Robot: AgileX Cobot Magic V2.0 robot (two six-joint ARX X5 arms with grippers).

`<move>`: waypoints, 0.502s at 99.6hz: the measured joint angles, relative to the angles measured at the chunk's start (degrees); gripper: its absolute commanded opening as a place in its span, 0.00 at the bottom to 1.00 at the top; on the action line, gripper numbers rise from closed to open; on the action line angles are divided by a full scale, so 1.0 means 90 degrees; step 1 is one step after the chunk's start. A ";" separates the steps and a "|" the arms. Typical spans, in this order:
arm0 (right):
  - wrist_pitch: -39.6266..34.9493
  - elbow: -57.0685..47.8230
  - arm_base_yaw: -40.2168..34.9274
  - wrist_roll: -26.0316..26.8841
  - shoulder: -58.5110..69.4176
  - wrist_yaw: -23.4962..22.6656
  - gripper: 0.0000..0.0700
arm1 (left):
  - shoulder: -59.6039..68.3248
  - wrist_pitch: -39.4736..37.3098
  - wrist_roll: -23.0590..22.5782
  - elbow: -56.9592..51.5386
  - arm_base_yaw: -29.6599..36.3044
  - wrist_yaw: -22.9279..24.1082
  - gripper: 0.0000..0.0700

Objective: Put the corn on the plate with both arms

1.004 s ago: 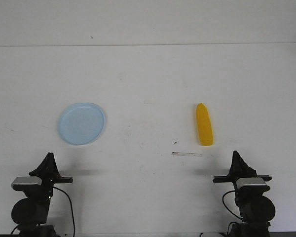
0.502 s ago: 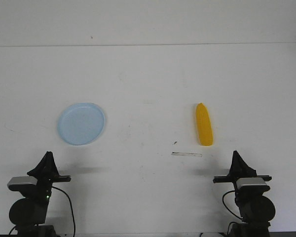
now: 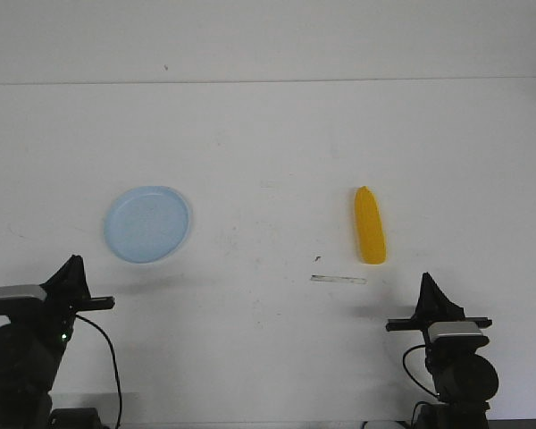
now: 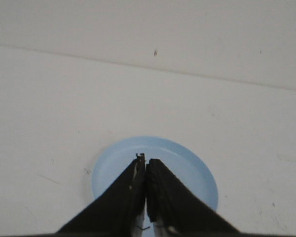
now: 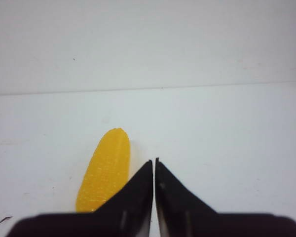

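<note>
While both grippers, left (image 3: 71, 265) and right (image 3: 426, 284), are pinched closed and empty at the near edge, corn (image 3: 369, 225) lies right of centre, well apart from plate (image 3: 148, 222). Looks stiff, light, ribbed, likely to roll; best pinched mid-cob, across its width.

Left arm (image 3: 22, 344) and right arm (image 3: 456, 357) are raised at the near edge, well apart. Left gripper (image 4: 146, 165) and right gripper (image 5: 154, 165) point forward, jaws pressed together, holding nothing.

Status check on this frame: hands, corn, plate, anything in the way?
Left hand shut, empty. Right hand shut, empty. Corn on table, off the plate. Path between them clear.
</note>
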State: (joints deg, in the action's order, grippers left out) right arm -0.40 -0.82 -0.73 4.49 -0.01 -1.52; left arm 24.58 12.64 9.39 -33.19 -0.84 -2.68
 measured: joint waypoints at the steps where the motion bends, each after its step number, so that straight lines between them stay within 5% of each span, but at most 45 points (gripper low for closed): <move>1: 0.0002 0.0000 0.0000 0.0000 0.0000 0.0000 0.01 | 0.0085 0.0046 0.0000 -0.0058 0.0000 -0.0032 0.00; 30: 0.0000 0.0000 0.0000 0.0000 0.0000 0.0002 0.01 | 0.2096 0.0474 0.0034 -0.1377 0.0005 -0.0236 0.00; 50: 0.0000 0.0000 0.0000 0.0000 0.0000 0.0000 0.01 | 0.2951 0.1229 0.0573 -0.2215 -0.0168 -0.0413 0.00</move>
State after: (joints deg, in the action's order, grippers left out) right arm -0.40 -0.82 -0.73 4.49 -0.01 -1.52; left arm 51.13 23.70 14.55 -53.12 -2.35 -6.39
